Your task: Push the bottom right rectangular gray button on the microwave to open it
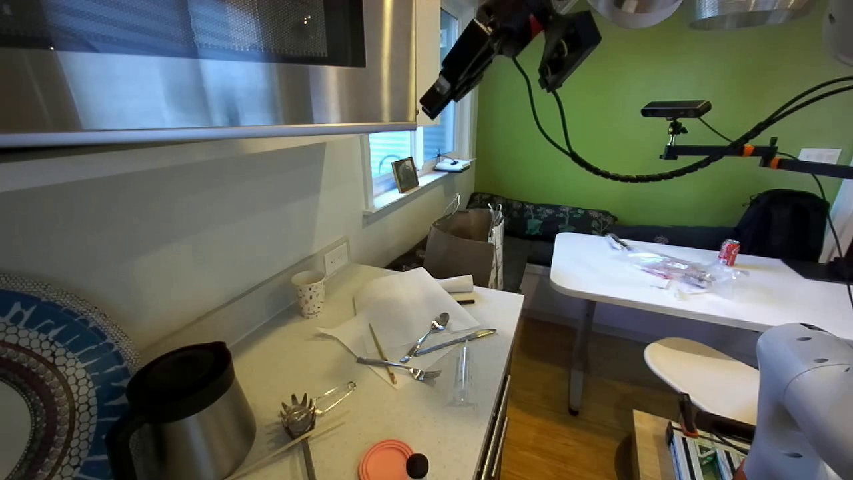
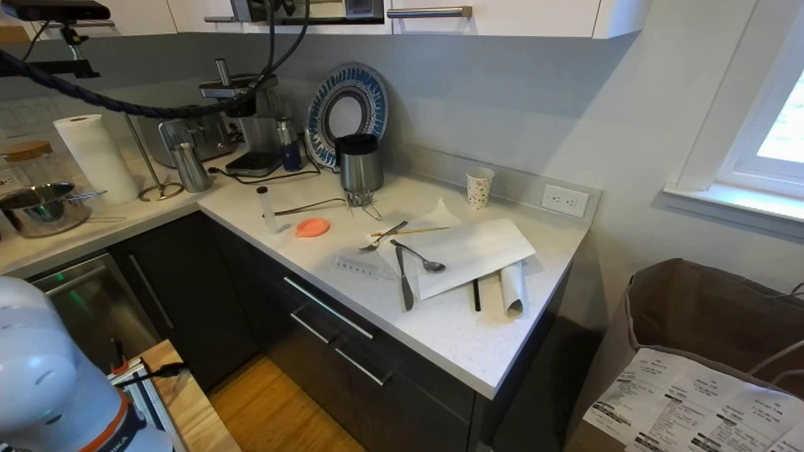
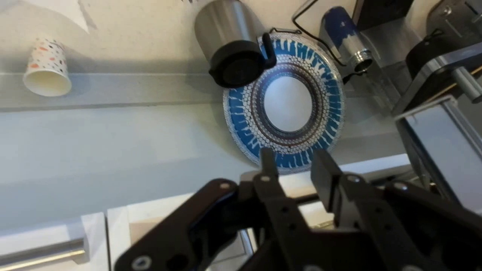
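Note:
The microwave's steel-framed dark glass door (image 1: 386, 60) fills the upper left of an exterior view and appears swung open at an angle. The microwave's lower edge and a grey rectangular button area (image 2: 360, 7) show at the top of an exterior view, mostly cut off. In the wrist view, what looks like the swung-out door (image 3: 444, 150) is at the right. My gripper (image 1: 436, 100) appears just right of the door's free edge; their distance in depth is unclear. In the wrist view my gripper (image 3: 290, 158) is partly open, with nothing between its fingers.
White cabinets with a steel handle (image 2: 433, 12) flank the microwave. Below, the counter bears a kettle (image 1: 200, 427), a patterned paper cup (image 1: 310, 293), cutlery and paper. A blue-rimmed round platter (image 3: 286, 158) leans on the wall. A black cable (image 1: 626, 177) hangs from the arm.

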Tool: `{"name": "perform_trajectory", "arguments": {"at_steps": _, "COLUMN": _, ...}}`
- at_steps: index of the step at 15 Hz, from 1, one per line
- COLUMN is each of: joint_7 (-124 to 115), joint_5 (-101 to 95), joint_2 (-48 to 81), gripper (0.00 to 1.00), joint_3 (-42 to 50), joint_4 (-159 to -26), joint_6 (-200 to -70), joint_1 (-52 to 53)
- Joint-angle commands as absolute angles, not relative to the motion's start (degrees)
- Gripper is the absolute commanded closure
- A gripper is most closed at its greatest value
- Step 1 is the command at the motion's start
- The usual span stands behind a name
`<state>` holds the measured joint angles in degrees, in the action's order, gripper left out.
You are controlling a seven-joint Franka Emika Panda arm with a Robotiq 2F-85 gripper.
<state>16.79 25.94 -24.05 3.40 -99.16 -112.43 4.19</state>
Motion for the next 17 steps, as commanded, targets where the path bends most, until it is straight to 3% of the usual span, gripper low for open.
{"name": "perform_trajectory", "arguments": {"at_steps": 1, "joint_7": 11.96, "joint_5": 19.54, "joint_2": -24.72, "gripper": 0.35, "joint_3": 1.92, "joint_4": -103.26, "joint_6": -110.95, "joint_1": 2.97}}
{"name": "perform_trajectory", "arguments": {"at_steps": 6, "joint_7": 7.27, "joint_5": 12.96, "joint_2": -24.22, "gripper": 0.01, "joint_3": 0.51, "joint_4": -107.86, "joint_6": -106.98, "joint_1": 2.82}}
{"name": "perform_trajectory", "arguments": {"at_steps": 17, "joint_7": 8.13, "joint_5": 13.60, "joint_2": -23.28, "gripper": 0.00, "joint_3": 0.41, "joint_4": -112.87, "joint_6": -103.77, "joint_1": 3.61}}
